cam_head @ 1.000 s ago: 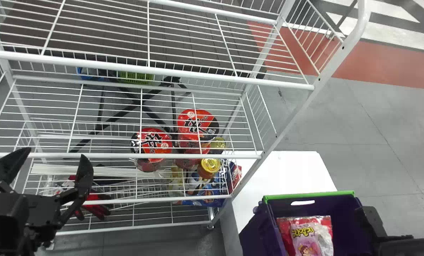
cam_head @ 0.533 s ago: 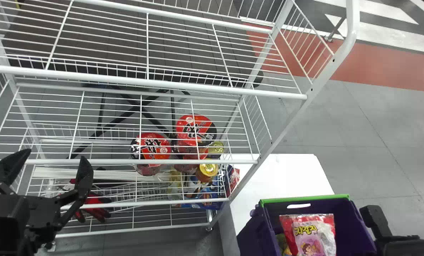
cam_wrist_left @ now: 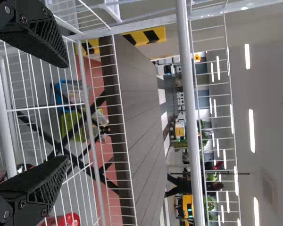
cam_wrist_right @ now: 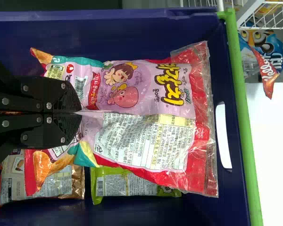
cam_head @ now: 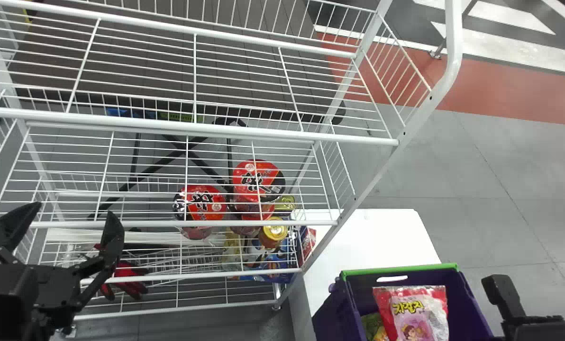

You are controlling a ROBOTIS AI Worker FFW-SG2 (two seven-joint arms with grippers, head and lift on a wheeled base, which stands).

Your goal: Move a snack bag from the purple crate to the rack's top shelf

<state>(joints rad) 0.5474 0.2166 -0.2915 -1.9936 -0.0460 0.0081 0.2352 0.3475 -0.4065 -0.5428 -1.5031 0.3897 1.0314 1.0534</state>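
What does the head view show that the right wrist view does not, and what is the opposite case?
Head view: the left gripper, noodle bowls and a yellow-lidded jar at the rack.
Right wrist view: the right gripper's fingers, pinching the snack bag.
Both: the snack bag, the purple crate, the white table and part of the rack.

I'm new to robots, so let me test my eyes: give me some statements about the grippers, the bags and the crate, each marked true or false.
1. The right gripper pinches a pink-and-red snack bag. True.
2. That bag rests on the rack's top shelf. False: it is at the purple crate.
3. The left gripper's fingers stand apart. True.
4. The crate's edge strip is yellow. False: it is green.
5. A green bag lies in the crate. True.
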